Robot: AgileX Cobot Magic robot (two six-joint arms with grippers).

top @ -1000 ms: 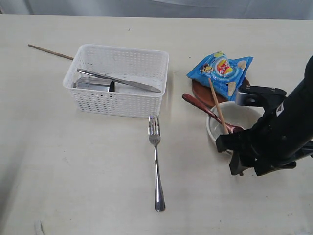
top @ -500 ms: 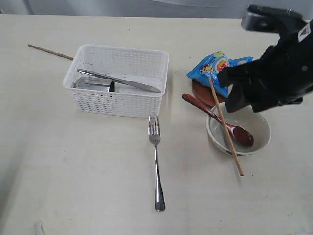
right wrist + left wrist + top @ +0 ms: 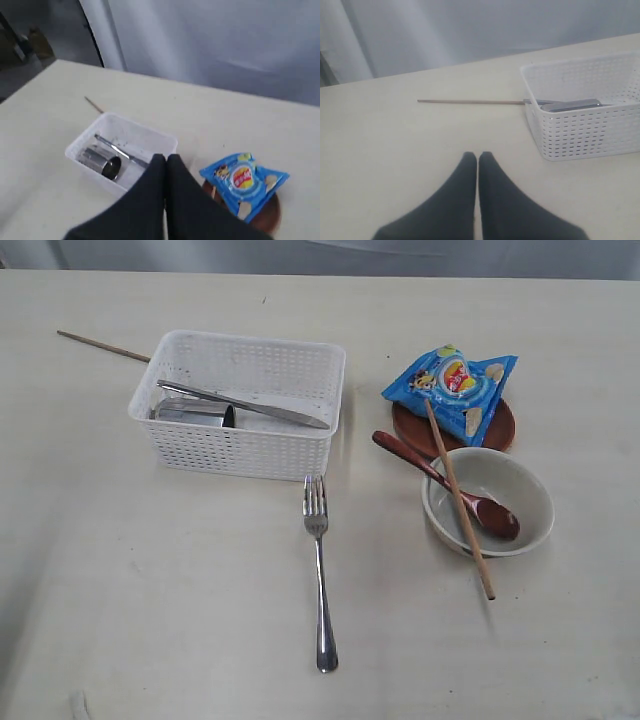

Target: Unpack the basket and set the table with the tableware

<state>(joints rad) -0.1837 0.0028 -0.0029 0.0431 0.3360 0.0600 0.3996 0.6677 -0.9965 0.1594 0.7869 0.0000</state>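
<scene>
The white basket (image 3: 240, 400) stands at the left of the table (image 3: 150, 580) and holds a steel cup (image 3: 192, 412) lying on its side with a knife (image 3: 243, 405) across it. A fork (image 3: 319, 570) lies in front of the basket. To the right, a white bowl (image 3: 505, 490) holds a wooden spoon (image 3: 440, 480); one chopstick (image 3: 460, 498) leans over it. A brown plate (image 3: 420, 428) sits under a blue snack bag (image 3: 452, 383). Another chopstick (image 3: 103, 346) lies left of the basket. Neither arm shows in the exterior view. My left gripper (image 3: 478, 156) is shut and empty over bare table. My right gripper (image 3: 166, 158) is shut and empty, high above the bowl.
The table's far edge meets a grey curtain (image 3: 470, 30). Bare tabletop stretches along the front and at the far left of the exterior view.
My right arm has risen from beside the bowl, swung up past the snack bag and left the exterior view. The chopstick it set down now rests across the bowl.
</scene>
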